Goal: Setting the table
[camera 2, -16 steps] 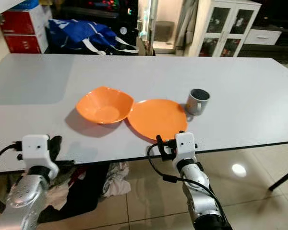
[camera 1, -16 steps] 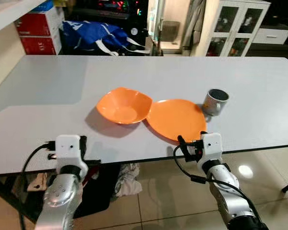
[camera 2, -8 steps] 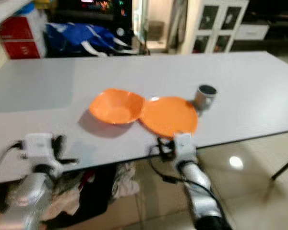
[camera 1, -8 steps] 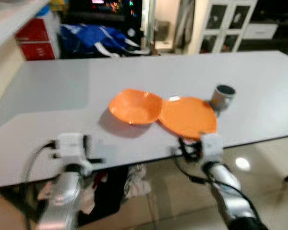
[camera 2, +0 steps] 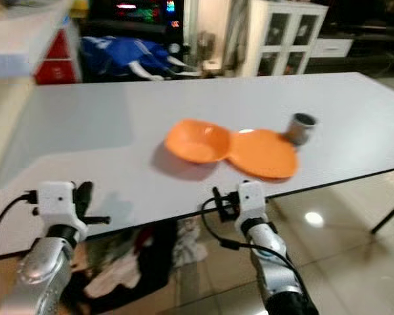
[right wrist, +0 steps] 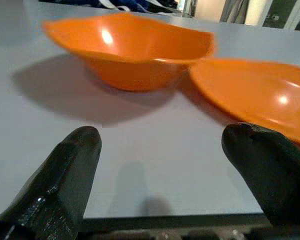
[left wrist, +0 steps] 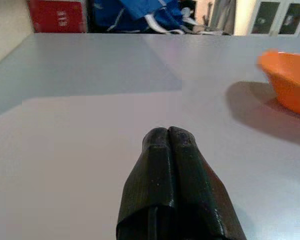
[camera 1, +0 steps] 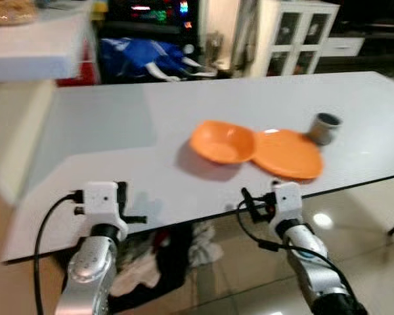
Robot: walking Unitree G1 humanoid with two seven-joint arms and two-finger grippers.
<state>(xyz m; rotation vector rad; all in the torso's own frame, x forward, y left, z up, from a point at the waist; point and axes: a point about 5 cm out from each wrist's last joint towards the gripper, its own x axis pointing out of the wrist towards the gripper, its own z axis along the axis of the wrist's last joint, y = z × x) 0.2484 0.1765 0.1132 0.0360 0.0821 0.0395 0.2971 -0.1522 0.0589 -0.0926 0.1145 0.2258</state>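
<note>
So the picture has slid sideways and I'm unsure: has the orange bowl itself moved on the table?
No. The orange bowl still touches the orange plate, with the grey cup beyond; the camera turned.

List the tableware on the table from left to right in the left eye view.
Bowl → plate → cup

The near and left stretch of the desk [camera 1: 105,131] is bare and open to approach. Further right, an orange bowl [camera 1: 221,141] touches an orange plate [camera 1: 287,152], forming one barrier (no gap between them). A grey cup [camera 1: 325,128] stands just beside the plate's far right edge, narrowing passage there.
</note>
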